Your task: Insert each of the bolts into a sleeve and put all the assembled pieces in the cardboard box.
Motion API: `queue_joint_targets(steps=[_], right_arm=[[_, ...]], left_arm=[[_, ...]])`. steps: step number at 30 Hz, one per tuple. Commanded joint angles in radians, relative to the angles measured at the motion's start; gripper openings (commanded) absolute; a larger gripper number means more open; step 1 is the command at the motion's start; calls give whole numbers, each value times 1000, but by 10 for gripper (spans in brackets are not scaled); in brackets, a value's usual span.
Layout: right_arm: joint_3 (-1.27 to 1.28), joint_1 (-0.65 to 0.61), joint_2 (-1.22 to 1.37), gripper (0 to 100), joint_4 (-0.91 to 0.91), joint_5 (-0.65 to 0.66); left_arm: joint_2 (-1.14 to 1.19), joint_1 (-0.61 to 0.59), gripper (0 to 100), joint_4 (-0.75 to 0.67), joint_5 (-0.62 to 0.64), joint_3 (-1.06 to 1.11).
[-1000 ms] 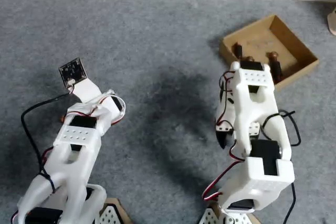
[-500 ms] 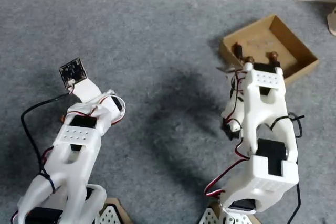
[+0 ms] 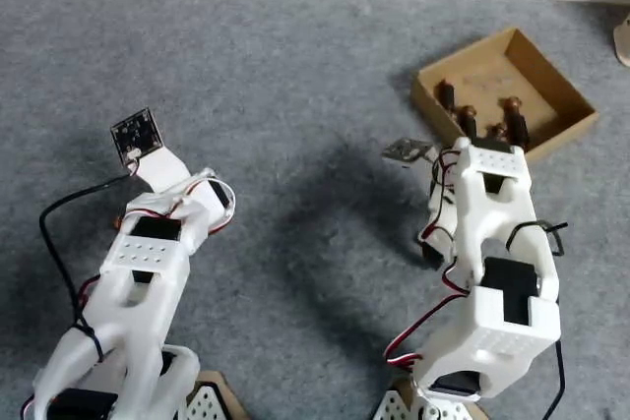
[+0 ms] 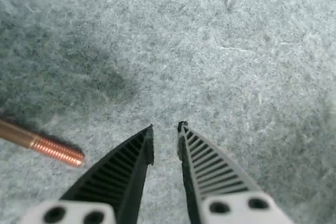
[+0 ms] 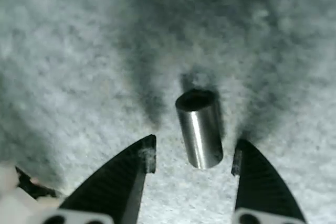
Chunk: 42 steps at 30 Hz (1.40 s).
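Note:
A steel sleeve (image 5: 199, 129) lies on the grey carpet between the open fingers of my right gripper (image 5: 193, 156), which touch nothing. From above, the right arm (image 3: 487, 243) stands just short of the cardboard box (image 3: 546, 76), which holds several assembled bolt-and-sleeve pieces (image 3: 482, 117). A copper-coloured bolt (image 4: 39, 145) rests on the carpet beside my left gripper (image 4: 165, 135), threaded end showing. The left gripper's fingers are a narrow gap apart with nothing between them. The left arm (image 3: 148, 263) sits at the lower left.
A small grey plate (image 3: 409, 150) on the right arm's wrist sticks out by the box's near corner. A square board on the left arm's wrist (image 3: 136, 135) sticks out to the left. The carpet between the two arms is bare.
The right arm has drawn back from the box and swung slightly right, uncovering the pieces inside. The left arm has stayed still.

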Motion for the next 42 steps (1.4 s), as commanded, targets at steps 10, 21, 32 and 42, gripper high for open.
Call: queue_joint_targets(steps=[10,21,32,42], right_arm=[[-2,-122,-12,216,-8,66],[51,-199,-12,213,-10,-43],[137,-191,-10,27,-10,-43],[131,-148,-16,176,-8,-58]], left_arm=[[-30,-108,84,-5,11,-10],[-28,-168,84,0,11,-5],[-31,-170,84,-3,11,21],[-30,-170,84,-3,11,21]])
